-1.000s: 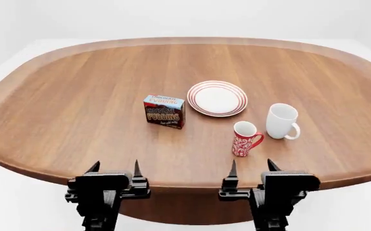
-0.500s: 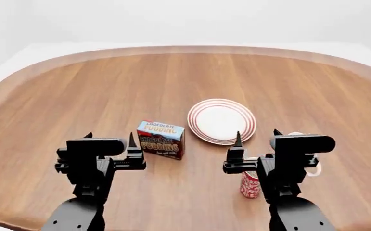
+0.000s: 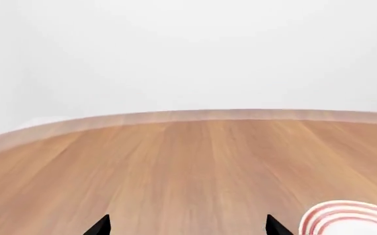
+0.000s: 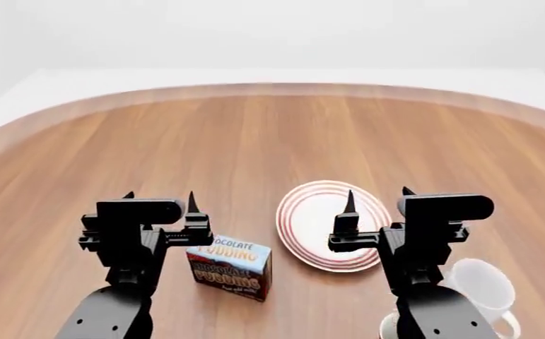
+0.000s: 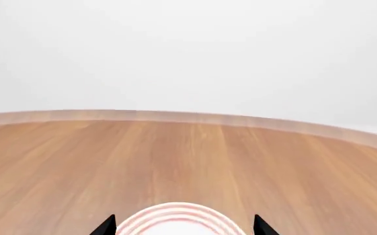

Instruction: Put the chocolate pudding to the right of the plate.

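The chocolate pudding (image 4: 230, 268), a small carton with a light-blue top and brown sides, stands on the table just left of the plate (image 4: 302, 220). The plate is white with red rings, and it also shows in the left wrist view as the plate (image 3: 348, 218) and in the right wrist view as the plate (image 5: 178, 221). My left gripper (image 4: 159, 198) hovers open above and just behind the carton, with nothing between its fingers (image 3: 100, 226). My right gripper (image 4: 378, 193) hangs open over the plate's right half and hides part of it. The carton is out of both wrist views.
A white mug (image 4: 480, 286) stands right of the plate, near my right arm. The rim of another mug (image 4: 387, 329) peeks out at the bottom edge. The oval wooden table (image 4: 253, 141) stretches far ahead, with its rim (image 3: 195, 115) against a white backdrop.
The head view has moved forward over the table, so pudding, plate and mugs sit lower in view. Both open grippers have come forward; the right now hangs over the plate.
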Controlling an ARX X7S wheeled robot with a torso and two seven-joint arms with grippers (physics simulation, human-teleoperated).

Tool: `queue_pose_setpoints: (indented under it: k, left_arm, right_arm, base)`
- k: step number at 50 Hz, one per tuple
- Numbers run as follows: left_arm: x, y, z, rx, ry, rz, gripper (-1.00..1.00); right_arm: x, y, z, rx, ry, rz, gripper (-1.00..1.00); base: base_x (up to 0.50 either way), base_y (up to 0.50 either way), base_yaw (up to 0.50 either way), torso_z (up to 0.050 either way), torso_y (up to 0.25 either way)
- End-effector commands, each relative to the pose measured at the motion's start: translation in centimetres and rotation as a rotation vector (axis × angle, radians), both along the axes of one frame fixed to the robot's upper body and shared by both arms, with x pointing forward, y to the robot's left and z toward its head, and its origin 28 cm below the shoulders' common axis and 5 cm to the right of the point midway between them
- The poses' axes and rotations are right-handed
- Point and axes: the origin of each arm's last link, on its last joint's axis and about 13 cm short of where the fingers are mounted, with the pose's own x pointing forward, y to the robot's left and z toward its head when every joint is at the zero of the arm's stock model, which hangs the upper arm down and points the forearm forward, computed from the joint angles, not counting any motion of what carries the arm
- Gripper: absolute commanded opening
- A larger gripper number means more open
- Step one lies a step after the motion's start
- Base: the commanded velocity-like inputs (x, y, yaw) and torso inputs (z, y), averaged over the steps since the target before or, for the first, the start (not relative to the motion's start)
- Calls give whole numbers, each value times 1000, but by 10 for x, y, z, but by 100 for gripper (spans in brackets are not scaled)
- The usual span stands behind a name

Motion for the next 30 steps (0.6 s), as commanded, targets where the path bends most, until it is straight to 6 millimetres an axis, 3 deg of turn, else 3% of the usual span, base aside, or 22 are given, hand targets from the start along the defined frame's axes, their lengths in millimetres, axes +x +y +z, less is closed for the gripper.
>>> queue_pose_setpoints:
  k: [1,18,30]
  left_arm:
    - [0,1,1,0,-2,3,100]
    - [-1,1,0,-7,-2,8,100]
    - [0,1,1,-7,-6,8,100]
  right_arm:
    - [0,0,1,-1,-3,-3,100]
    - [-1,0,1,-9,-9,7,100]
    - [-3,1,5,-16,-52,52,100]
  base:
    - [500,0,0,0,0]
    - [500,0,0,0,1]
    - [68,0,0,0,0]
